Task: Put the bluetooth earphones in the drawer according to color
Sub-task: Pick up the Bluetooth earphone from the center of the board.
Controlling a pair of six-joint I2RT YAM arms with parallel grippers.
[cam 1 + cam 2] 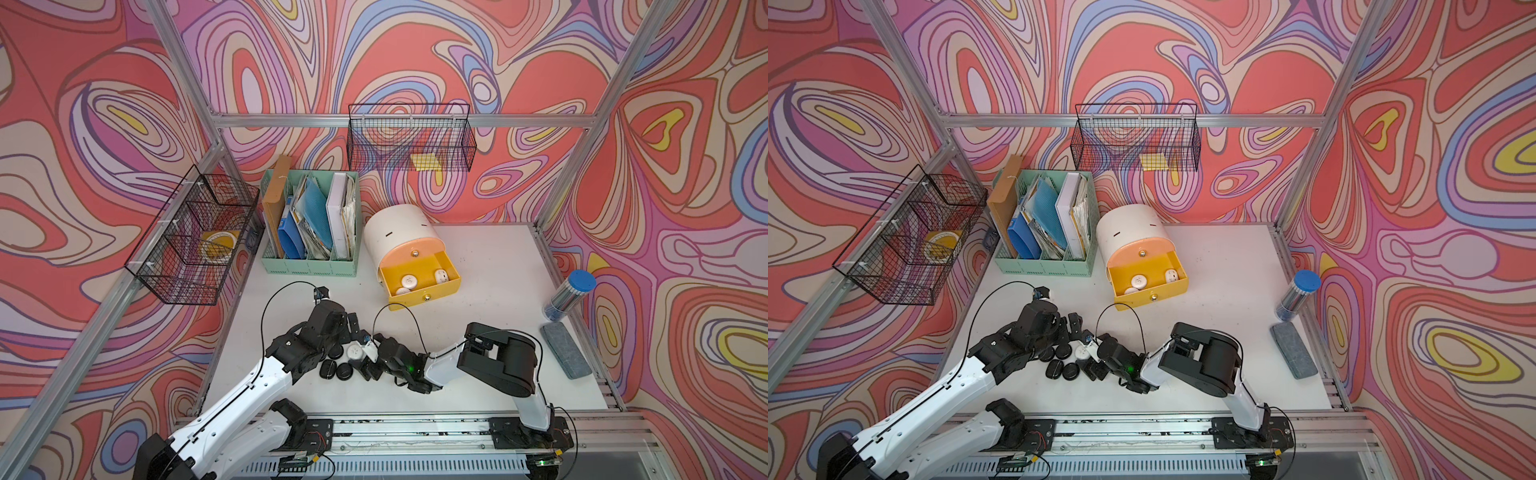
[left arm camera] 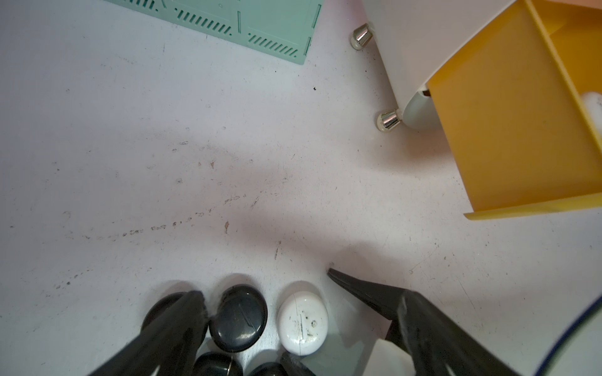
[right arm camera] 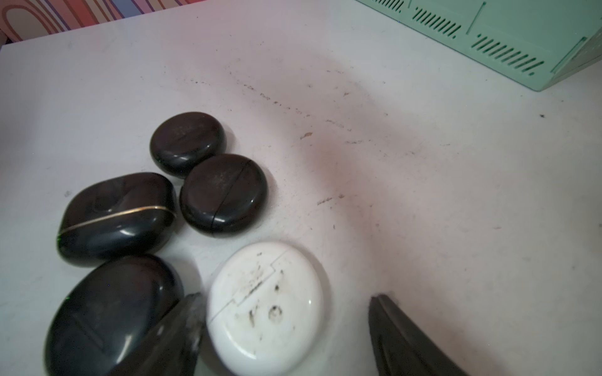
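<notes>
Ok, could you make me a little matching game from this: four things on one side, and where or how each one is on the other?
Things:
1. yellow drawer
2. loose white case
3. file holder
4. blue-capped tube

States:
a. stuffed with folders
b. stands near the table right edge
c. pulled open, white cases inside
d. between the open fingers of the right gripper

Pairs: 1-c, 2-d, 3-a, 4-b.
</notes>
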